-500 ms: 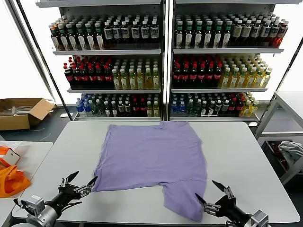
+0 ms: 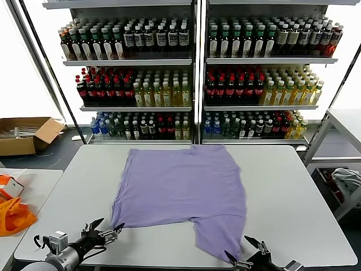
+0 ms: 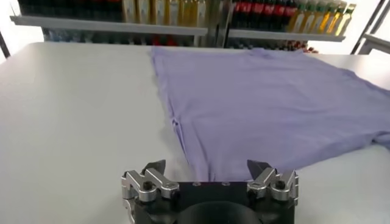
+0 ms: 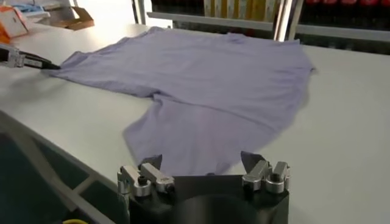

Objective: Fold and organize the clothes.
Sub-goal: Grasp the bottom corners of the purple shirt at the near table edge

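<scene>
Your T-shirt (image 2: 183, 195) lies spread flat on the table (image 2: 287, 197), plain side up, collar toward your right and hem toward your left. The sleeve on your right sticks out past the shirt's near side and reaches almost to the table's near edge; the near corner on your left is one end of the hem.

Treat it as light, limp cotton. It will sag the moment you lift it, drag along the table instead of sliding cleanly, and wrinkle if you push on it. Nothing here is fragile, but a single layer lying flat is hard to pinch: you will likely need to press a fingertip low against the table and scoop under the edge.

Your left gripper (image 2: 105, 232) sits low at the shirt's near left corner, fingers spread wide, one tip just touching or just short of the fabric; I cannot tell which. Nothing is held. That corner looks like the natural place to take hold on this side.

Your right gripper (image 2: 246, 252) is at the shirt's near right, just beside the tip of the protruding sleeve, fingers also apart and empty. In its wrist view the sleeve edge (image 4: 183, 149) lies right ahead of the fingers. Take the sleeve's end or hem, where the doubled seam gives more to bite on.

Lift both sides evenly, or the cloth will probably skew.
</scene>
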`<state>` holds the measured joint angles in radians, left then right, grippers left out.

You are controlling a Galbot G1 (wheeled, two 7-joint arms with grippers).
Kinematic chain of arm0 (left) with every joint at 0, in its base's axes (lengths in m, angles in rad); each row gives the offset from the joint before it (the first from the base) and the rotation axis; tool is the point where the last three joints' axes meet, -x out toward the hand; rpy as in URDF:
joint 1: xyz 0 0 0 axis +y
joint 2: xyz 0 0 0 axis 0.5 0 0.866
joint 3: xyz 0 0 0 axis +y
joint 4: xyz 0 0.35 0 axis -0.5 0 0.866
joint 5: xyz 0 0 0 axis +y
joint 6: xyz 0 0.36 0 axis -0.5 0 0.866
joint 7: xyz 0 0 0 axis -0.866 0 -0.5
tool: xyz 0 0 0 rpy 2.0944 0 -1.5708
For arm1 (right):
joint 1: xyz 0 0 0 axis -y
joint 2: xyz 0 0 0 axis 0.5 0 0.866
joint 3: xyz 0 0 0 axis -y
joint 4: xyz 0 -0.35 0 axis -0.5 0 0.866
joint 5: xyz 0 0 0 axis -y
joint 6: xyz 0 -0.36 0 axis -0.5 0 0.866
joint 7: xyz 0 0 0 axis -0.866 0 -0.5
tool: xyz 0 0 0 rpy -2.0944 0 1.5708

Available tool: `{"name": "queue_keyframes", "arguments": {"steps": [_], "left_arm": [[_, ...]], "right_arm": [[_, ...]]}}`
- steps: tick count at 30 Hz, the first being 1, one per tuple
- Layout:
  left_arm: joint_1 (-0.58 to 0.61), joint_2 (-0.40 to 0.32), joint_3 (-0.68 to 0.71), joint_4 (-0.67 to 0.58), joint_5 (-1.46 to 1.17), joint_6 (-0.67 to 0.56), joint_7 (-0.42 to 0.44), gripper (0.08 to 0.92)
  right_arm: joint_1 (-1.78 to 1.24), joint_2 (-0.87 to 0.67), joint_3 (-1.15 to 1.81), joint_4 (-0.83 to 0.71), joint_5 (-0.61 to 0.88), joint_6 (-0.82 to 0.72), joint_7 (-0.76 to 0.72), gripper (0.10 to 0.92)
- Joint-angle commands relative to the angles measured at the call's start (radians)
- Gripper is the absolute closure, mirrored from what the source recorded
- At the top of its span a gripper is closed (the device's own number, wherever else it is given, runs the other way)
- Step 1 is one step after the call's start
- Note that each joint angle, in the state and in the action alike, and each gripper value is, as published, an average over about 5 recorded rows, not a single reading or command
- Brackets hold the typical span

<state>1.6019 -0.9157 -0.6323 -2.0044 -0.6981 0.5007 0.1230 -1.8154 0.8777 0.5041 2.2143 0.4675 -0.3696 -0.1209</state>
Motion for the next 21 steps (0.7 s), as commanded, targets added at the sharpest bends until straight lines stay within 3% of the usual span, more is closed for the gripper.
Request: {"name": "queue_keyframes", "arguments": {"steps": [1, 11, 17, 21], "left_arm": [[-0.035, 0.013, 0.039, 0.038, -0.028, 0.039, -0.025, 0.177], [-0.031, -0.009, 0.056, 0.037, -0.021, 0.029, -0.033, 0.197], [-0.024, -0.02, 0.068, 0.033, -0.007, 0.013, -0.03, 0.351], [-0.021, -0.022, 0.065, 0.033, -0.007, 0.001, -0.027, 0.464]], "right_arm": [[0.012, 0.0, -0.055, -0.004, 0.006, -0.021, 0.034, 0.379], [0.023, 0.015, -0.072, -0.018, -0.001, -0.018, 0.036, 0.665], [0.011, 0.017, -0.064, -0.012, -0.001, -0.007, 0.034, 0.839], [0.006, 0.017, -0.061, -0.008, -0.002, 0.006, 0.029, 0.909]]}}
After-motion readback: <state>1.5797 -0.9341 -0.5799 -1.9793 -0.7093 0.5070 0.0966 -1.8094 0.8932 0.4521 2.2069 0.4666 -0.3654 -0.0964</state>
